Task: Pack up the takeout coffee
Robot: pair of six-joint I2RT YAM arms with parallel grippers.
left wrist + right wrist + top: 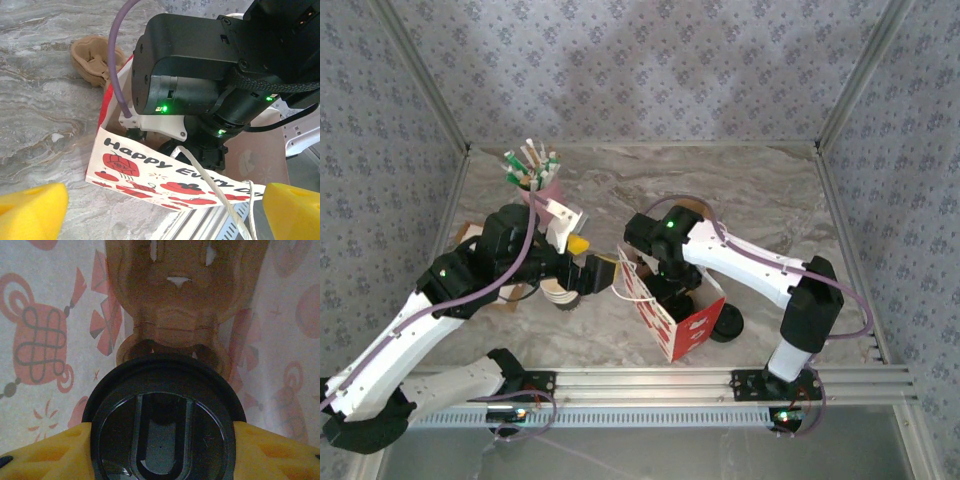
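One takeout coffee [162,425] is seen from the right wrist, its black lid clasped on both sides by the yellow pads of the right pincer [162,452]. It is inside the red-and-white paper bag [685,330], with a brown pulp tray [175,310] lying deeper in the bag beyond it. The left pincer [162,210] is released, its pads spread wide beside the bag's printed rim and nothing gripped between them. The cup is judged light when empty and top-heavy if filled, with thin paper walls that would buckle under a hard squeeze; the smooth plastic lid could slip or pop off. Hold is best taken around the stiff rim just beneath the lid, with modest pressure, and the cup kept upright. Whether the cup is already seated in the tray cannot be told.
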